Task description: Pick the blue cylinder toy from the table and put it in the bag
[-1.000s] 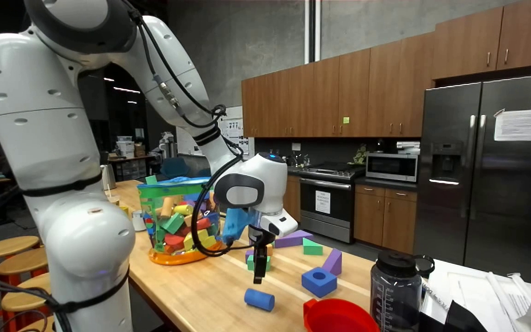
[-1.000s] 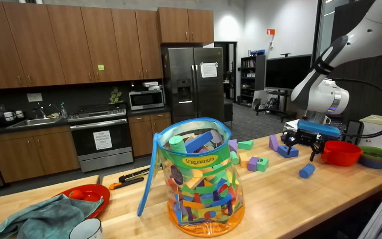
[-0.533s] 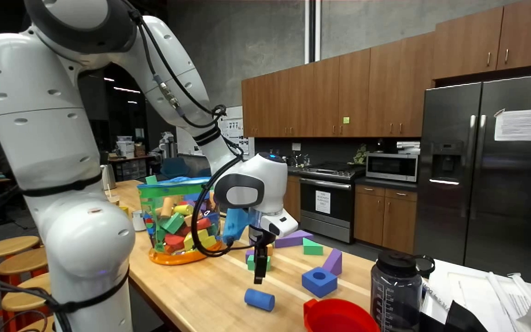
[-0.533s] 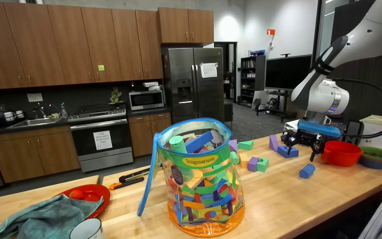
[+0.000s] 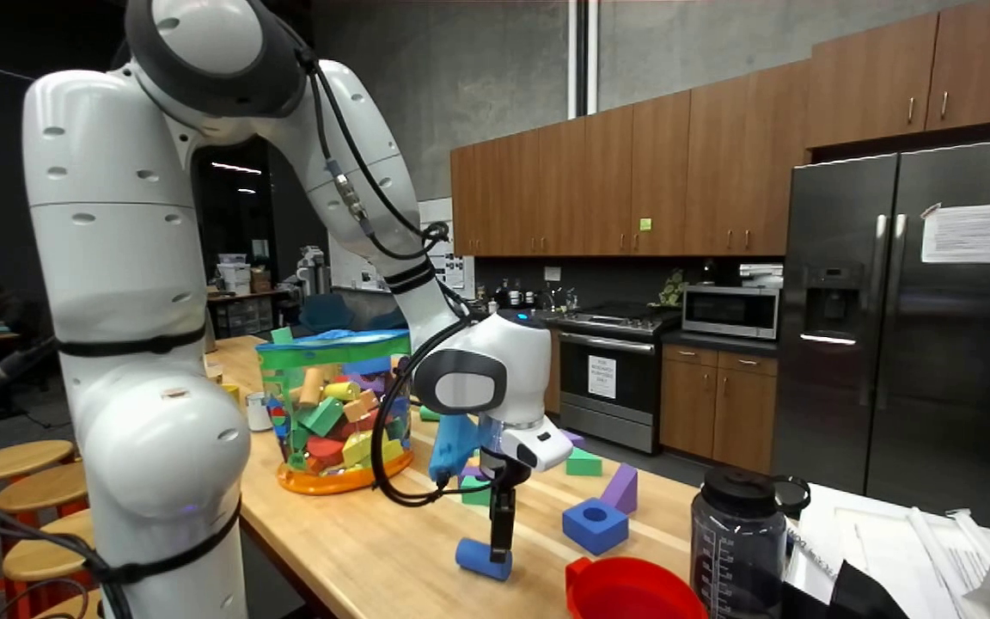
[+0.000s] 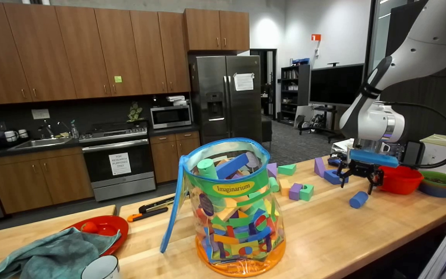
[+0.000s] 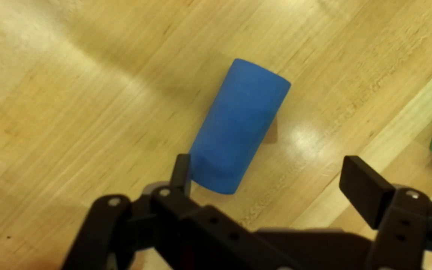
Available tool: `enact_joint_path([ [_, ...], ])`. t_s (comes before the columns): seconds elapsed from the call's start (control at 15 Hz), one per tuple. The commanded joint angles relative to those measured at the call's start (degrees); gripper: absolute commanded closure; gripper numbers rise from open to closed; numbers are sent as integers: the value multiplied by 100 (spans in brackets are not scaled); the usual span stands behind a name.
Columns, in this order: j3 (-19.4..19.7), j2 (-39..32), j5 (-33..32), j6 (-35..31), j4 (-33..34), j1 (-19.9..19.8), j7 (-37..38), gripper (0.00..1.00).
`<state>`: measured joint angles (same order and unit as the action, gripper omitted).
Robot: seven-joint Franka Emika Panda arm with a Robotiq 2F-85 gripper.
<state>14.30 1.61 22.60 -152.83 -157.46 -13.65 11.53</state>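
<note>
The blue cylinder toy lies on its side on the wooden table in both exterior views (image 5: 476, 557) (image 6: 358, 200). It fills the middle of the wrist view (image 7: 238, 123). My gripper (image 7: 268, 168) is open with nothing between its fingers. It hangs above the table close to the cylinder in both exterior views (image 5: 502, 554) (image 6: 357, 188). In the wrist view the left finger overlaps the cylinder's near end; I cannot tell if they touch. The right finger is well apart from it. The bag (image 6: 232, 188) stands open at the top, full of blocks, and shows in an exterior view (image 5: 332, 352).
A red bowl (image 6: 399, 180) and a blue block with a hole (image 5: 595, 526) lie near the gripper. A green block (image 6: 306, 192) and a purple block (image 6: 295, 191) lie between bag and cylinder. A water bottle (image 5: 737, 550) stands by the bowl.
Over the last half second the arm has moved down and slightly to the right in both exterior views, bringing the gripper closer to the cylinder. Before that it stayed still. The cylinder has not moved.
</note>
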Motion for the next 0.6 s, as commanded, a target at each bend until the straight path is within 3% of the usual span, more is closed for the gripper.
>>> enact_joint_path([
  [0.0,-1,-196,-48,35,158,-18,-19,0],
  [0.53,-219,-37,-535,169,-243,179,60,0],
])
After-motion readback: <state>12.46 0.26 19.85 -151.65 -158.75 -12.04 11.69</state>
